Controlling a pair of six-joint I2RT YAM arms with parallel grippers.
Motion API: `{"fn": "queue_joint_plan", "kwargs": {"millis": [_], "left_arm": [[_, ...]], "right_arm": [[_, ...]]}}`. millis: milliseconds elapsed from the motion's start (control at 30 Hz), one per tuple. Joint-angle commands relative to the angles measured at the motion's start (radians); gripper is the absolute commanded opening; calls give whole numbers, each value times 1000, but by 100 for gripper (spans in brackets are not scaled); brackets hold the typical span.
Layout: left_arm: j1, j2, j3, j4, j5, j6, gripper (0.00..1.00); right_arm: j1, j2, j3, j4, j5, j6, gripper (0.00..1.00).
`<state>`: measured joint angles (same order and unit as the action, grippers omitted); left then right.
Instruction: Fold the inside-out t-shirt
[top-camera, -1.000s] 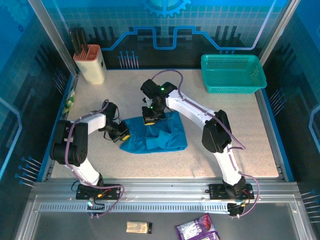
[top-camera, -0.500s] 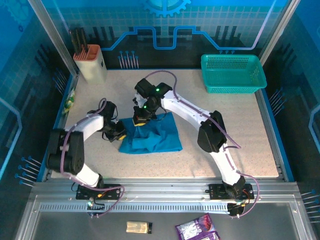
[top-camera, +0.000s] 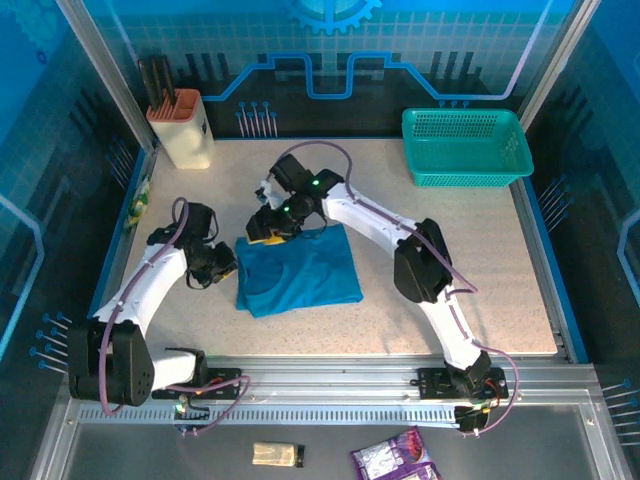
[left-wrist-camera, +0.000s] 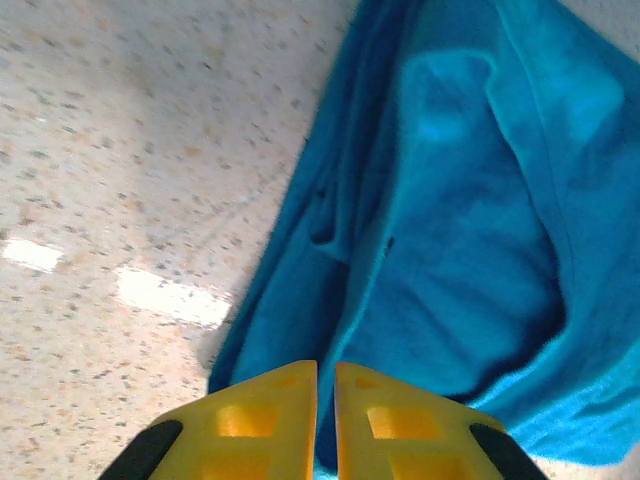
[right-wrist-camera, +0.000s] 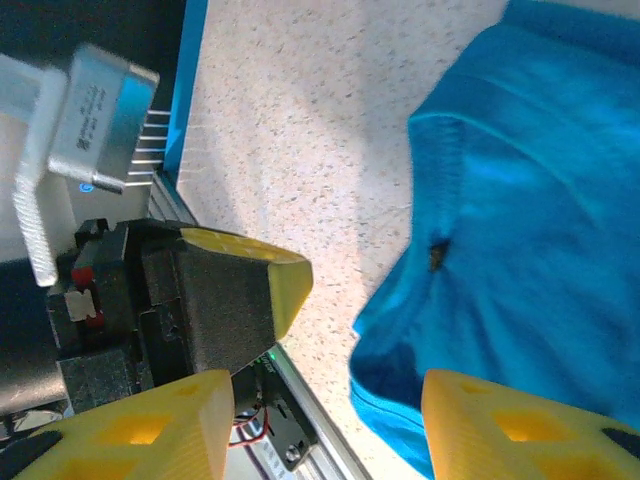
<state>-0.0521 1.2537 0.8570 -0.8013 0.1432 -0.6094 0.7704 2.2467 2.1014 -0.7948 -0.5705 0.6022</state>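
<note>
The inside-out t-shirt (top-camera: 300, 270) lies as a flat, folded blue-teal patch in the middle of the table. My left gripper (top-camera: 226, 263) sits at its left edge. In the left wrist view the jaws (left-wrist-camera: 326, 385) stand only a thin slit apart, and a fold of the t-shirt (left-wrist-camera: 470, 230) shows below through that slit. My right gripper (top-camera: 262, 232) hovers at the shirt's far left corner. It is open (right-wrist-camera: 325, 425), with the t-shirt (right-wrist-camera: 530, 230) lying below its right finger and nothing between the jaws. A yellow finger (right-wrist-camera: 288, 282) of the left gripper shows beyond it.
A teal mesh basket (top-camera: 465, 148) stands at the back right and a beige holder with dark handles (top-camera: 183, 128) at the back left. Speckled tabletop (top-camera: 460, 260) stretches right of the shirt. The metal front rail (top-camera: 330, 375) carries both arm bases; packets (top-camera: 395, 460) lie below it.
Both arms moved left and the shirt settled flatter on the table. The right gripper opened and let go of the cloth. The left jaws parted by a slit.
</note>
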Motion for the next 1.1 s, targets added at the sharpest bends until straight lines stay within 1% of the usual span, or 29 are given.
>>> {"fn": "queue_joint_plan", "kwargs": {"millis": [0, 100, 233, 333, 400, 467, 533, 667, 733, 800, 867, 1000, 1067], "left_arm": [[-42, 13, -44, 26, 93, -46, 13], [-78, 27, -66, 53, 90, -72, 13], [-84, 58, -86, 83, 87, -77, 12], [-84, 99, -77, 100, 77, -66, 12], [-83, 120, -49, 90, 51, -56, 12], [-83, 125, -16, 79, 44, -50, 12], [-82, 125, 12, 79, 63, -50, 13], [-110, 132, 24, 100, 121, -56, 14], [-143, 139, 28, 103, 157, -59, 14], [-198, 137, 32, 114, 184, -77, 15], [-261, 132, 40, 116, 199, -102, 15], [-417, 116, 51, 146, 203, -199, 15], [-486, 138, 28, 197, 210, -258, 15]], "right_arm": [[-78, -50, -47, -66, 72, -76, 51], [-124, -23, -99, -111, 68, -137, 48], [-166, 33, -141, -141, 58, -193, 46], [-202, 74, -159, -169, 113, -202, 43], [-229, 74, -198, -186, 165, -214, 42], [-255, 60, -251, -204, 211, -223, 41], [-287, 28, -326, -205, 241, -225, 41], [-370, -100, -568, -133, 300, -164, 40], [-401, -179, -685, -107, 330, -128, 39], [-417, -260, -800, -78, 347, -99, 39], [-418, -319, -878, -60, 348, -82, 39], [-409, -399, -980, -38, 328, -48, 39], [-404, -433, -1024, -24, 311, -28, 39]]}}
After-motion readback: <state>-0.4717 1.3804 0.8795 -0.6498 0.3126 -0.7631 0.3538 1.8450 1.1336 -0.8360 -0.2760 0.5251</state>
